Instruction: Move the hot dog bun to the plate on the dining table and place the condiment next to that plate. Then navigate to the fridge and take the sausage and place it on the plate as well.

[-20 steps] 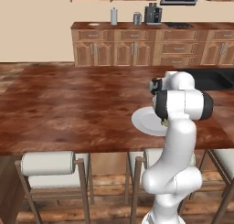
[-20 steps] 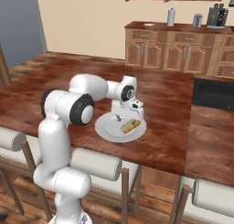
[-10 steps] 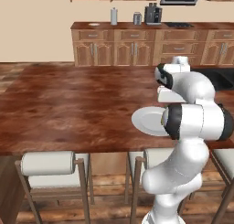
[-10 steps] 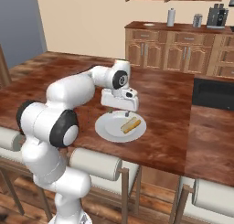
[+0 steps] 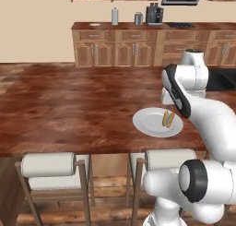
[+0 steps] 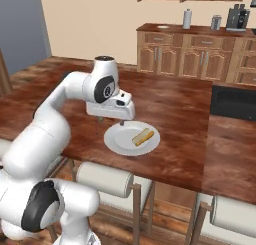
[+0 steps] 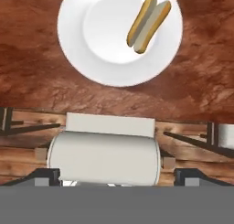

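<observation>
The hot dog bun [image 6: 143, 137] lies free on the right half of the white plate [image 6: 120, 141], near the front edge of the dining table [image 6: 170, 96]. My gripper [image 6: 110, 122] hangs open and empty just above the plate's back left rim, apart from the bun. In the left base view my arm stands to the right of the plate [image 5: 150, 123] and bun [image 5: 168, 119]. Looking down from the hand, the plate [image 7: 105, 40] and bun [image 7: 148, 23] sit at the top on the table [image 7: 41, 81]. The condiment and the sausage are out of view. The fridge [image 6: 20, 29] shows as a grey face at the far left.
Padded stools [image 5: 48, 164] [image 6: 105, 179] [image 7: 105, 157] are tucked under the table's front edge. Wooden cabinets with a counter [image 5: 138, 26] line the back wall, with a coffee machine [image 5: 154, 14] on top. A dark panel [image 6: 232, 101] lies at the table's right.
My arm has swung its elbow round, and the gripper has drawn back and up from over the plate. The bun stays on the plate.
</observation>
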Motion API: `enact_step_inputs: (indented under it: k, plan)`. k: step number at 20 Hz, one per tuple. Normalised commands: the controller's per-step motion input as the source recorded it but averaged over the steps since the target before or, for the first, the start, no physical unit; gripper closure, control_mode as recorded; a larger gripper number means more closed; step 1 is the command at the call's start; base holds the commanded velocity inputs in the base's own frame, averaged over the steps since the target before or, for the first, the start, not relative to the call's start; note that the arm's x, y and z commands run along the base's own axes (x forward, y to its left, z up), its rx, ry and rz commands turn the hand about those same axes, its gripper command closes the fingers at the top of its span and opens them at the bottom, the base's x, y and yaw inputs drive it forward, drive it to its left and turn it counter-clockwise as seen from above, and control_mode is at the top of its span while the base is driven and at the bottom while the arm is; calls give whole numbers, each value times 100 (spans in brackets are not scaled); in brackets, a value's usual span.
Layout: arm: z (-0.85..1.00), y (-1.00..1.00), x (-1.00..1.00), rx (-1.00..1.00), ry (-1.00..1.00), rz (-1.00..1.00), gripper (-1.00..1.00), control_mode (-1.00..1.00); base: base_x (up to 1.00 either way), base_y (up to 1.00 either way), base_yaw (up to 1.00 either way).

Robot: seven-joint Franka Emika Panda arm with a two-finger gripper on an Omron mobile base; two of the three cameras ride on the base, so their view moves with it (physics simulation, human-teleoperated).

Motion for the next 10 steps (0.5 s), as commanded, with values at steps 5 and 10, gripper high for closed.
enact_step_inputs:
  k: [5, 10]
  plan:
    - [25, 41, -92, -10, -28, 9, -100, -100, 0, 0, 0]
    - [0, 0, 0, 0, 0, 0, -100, 100, -93, 68, 7]
